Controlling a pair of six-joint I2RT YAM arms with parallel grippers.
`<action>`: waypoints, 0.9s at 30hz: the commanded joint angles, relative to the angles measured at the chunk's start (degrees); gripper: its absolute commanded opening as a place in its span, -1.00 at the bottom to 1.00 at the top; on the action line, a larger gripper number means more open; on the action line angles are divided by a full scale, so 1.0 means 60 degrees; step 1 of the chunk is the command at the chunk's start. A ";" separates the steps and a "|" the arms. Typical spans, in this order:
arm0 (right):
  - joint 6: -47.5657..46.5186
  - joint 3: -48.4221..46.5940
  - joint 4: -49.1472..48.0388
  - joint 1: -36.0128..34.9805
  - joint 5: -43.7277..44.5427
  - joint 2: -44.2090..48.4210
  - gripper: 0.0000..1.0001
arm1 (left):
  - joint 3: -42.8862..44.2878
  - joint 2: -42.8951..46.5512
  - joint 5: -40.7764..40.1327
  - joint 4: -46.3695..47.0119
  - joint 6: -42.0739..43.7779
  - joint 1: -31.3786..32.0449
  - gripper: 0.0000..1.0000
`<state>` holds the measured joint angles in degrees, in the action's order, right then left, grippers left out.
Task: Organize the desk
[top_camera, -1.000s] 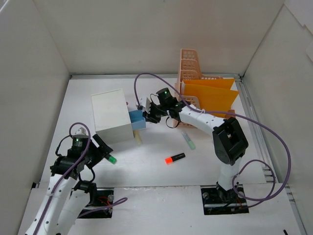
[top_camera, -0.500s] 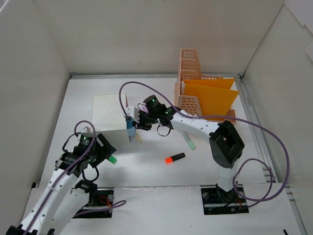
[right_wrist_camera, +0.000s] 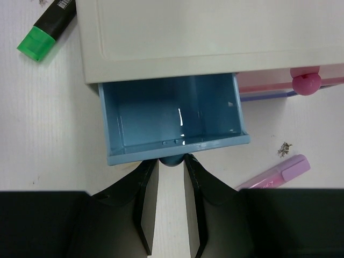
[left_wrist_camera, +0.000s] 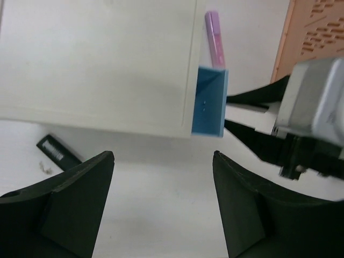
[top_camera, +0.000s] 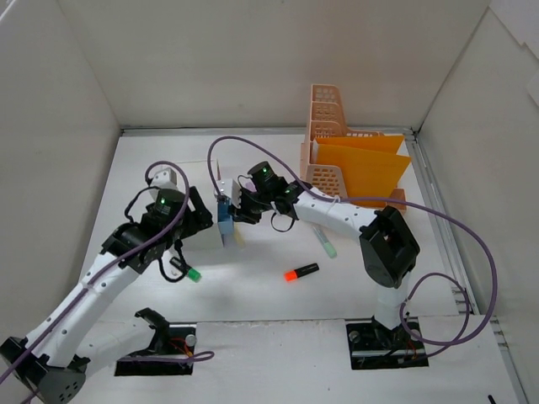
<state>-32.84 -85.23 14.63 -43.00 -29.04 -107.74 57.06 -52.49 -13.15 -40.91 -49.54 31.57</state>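
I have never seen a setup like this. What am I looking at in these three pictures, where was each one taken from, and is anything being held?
This is a robot: a left arm and a right arm, bolted at the near edge of a white desk. The wide picture comes from a fixed camera above and behind them. The other two come from a camera on each wrist.

The right hand is closed on the knob of a partly open blue drawer in a white drawer unit. The left hand hangs open near that unit, holding nothing.

Loose on the desk are a green-capped marker, an orange-capped highlighter, a pale green pen and a pink marker. At the back stands a peach file rack with orange folders.
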 commanded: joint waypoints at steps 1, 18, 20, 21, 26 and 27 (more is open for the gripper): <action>0.0200 -0.0195 -0.0212 0.0224 -0.0346 0.0306 -0.96 | 0.1034 -0.0669 -0.1133 0.0621 0.1165 0.0041 0.40; 0.1005 -0.0296 -0.0241 0.0473 -0.1064 0.0189 -0.96 | 0.1111 -0.1872 -0.0079 0.1705 0.2792 -0.0413 0.39; 0.1093 -0.0311 -0.0227 0.0531 -0.1137 0.0189 -0.96 | 0.1067 -0.1960 -0.0035 0.1720 0.3012 -0.0413 0.39; 0.1093 -0.0311 -0.0227 0.0532 -0.1152 0.0203 -0.96 | 0.1023 -0.2003 -0.0035 0.1734 0.3085 -0.0326 0.39; 0.1269 -0.0326 -0.0227 0.0575 -0.1400 0.0189 -0.96 | 0.0818 -0.2165 -0.0196 0.1909 0.3407 -0.0018 0.39; 0.1342 -0.0341 -0.0241 0.0604 -0.1444 0.0174 -0.96 | 0.0789 -0.2208 -0.0211 0.1939 0.3495 0.0084 0.39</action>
<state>-26.65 -85.23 15.38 -39.99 -34.96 -107.74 61.28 -65.54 -13.41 -33.06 -31.48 30.89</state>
